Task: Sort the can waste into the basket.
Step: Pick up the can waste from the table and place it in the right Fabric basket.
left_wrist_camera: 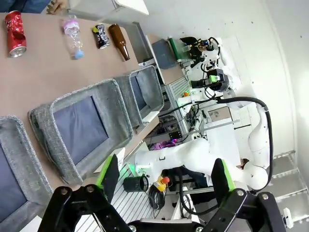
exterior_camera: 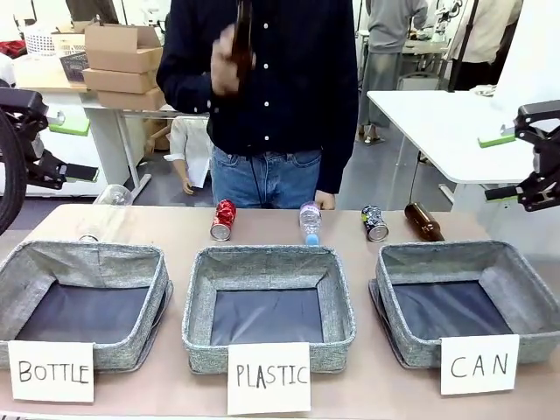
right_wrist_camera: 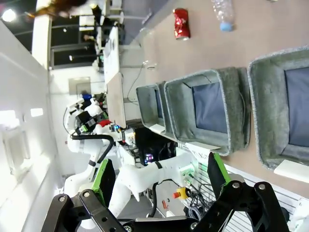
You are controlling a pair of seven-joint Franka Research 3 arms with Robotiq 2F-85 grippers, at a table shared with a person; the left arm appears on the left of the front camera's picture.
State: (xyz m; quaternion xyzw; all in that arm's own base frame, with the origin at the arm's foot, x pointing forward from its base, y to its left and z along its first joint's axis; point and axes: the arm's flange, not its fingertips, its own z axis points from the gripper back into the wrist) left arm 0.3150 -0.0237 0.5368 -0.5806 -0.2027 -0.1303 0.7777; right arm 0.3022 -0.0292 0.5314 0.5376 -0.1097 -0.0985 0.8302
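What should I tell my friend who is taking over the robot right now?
Left gripper: open, holding nothing, up off the table.
Right gripper: open, holding nothing, also raised.
Red can and dark blue can: both lying on the table at its far side.
CAN basket: nearest the right arm, no can in it.
Done: nothing yet.
Left: put both cans into the CAN basket.

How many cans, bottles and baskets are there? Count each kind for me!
Cans: 2, the red can and the dark blue can
Clear plastic bottles: 2, the blue-capped bottle and the far-left clear bottle
Brown glass bottles: 2, the lying brown bottle and the raised brown bottle
Baskets: 3, the BOTTLE basket, the PLASTIC basket and the CAN basket
Total: 9
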